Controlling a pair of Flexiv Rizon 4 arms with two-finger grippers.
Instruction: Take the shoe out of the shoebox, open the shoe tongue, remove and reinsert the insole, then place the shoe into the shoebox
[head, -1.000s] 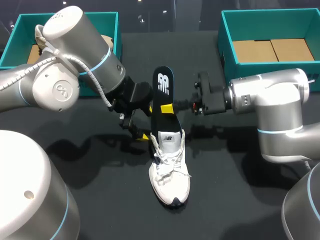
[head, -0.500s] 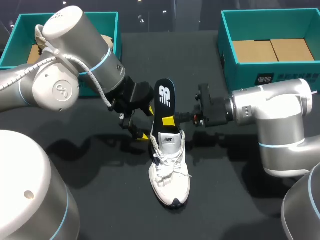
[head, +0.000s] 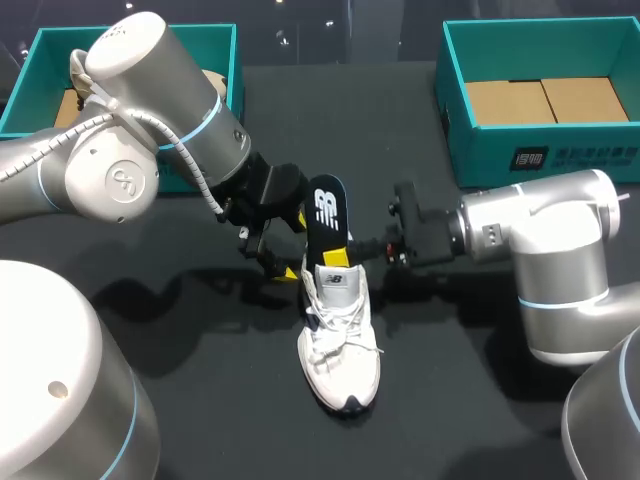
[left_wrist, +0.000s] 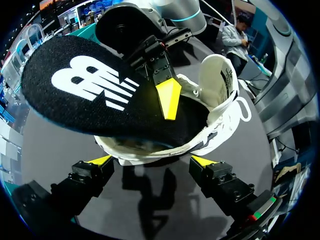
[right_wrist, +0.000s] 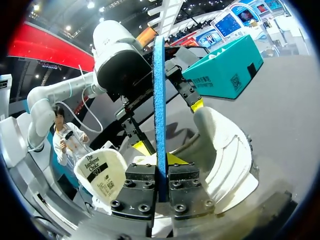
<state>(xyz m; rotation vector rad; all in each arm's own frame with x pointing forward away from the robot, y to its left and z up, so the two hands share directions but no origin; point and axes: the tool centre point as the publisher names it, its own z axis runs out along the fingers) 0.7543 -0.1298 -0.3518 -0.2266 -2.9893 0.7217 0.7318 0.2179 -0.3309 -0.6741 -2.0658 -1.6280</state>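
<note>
White shoe (head: 338, 340) lying mid-surface (head: 200, 400), toe pointing toward the near edge, right gripper (head: 339, 256) pinching the black insole (head: 325, 205), its front end sitting in the shoe's opening, left gripper (left_wrist: 151, 161) hanging spread at the heel, teal shoebox (head: 540, 150) standing well apart at the far right corner.

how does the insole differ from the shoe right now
The insole is black with a white logo; the shoe is white. The insole stands tilted up, clamped in the right gripper, while the shoe sits flat on its sole on the table. The insole is a thin sheet; the shoe is bulky and laced. Shared: the insole's lower end is inside the shoe.
</note>
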